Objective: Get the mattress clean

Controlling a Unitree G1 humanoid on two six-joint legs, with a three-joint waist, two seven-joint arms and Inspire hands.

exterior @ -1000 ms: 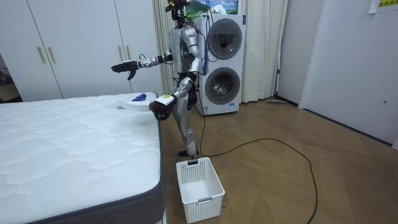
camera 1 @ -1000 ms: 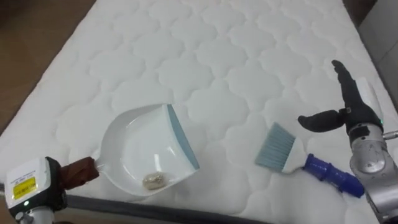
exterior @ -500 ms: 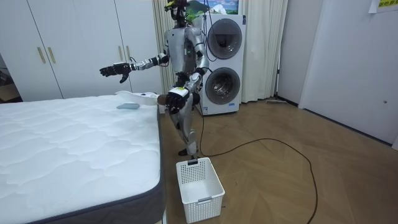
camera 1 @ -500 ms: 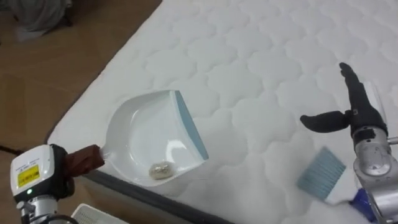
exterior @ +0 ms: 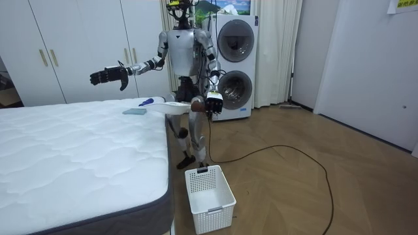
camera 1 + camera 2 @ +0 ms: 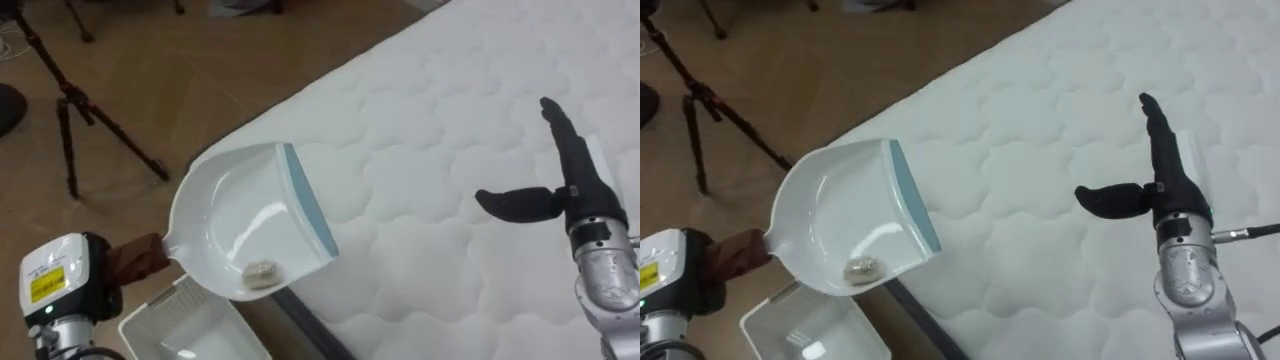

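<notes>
My left hand (image 6: 85, 290), clamped on the dustpan (image 6: 235, 215), is swinging it and its crumb (image 6: 261, 271) off the bed (image 6: 450, 120), toward the basket (image 6: 190, 325) at lower left, so carrying it on, still level, comes next; right hand (image 6: 560, 195) spread, empty.

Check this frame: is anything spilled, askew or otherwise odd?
Nothing stands out. The left hand holds the dustpan at the corner of the bed, the scrap lying inside it; nothing has spilled. The right hand hovers open above the bed.
</notes>
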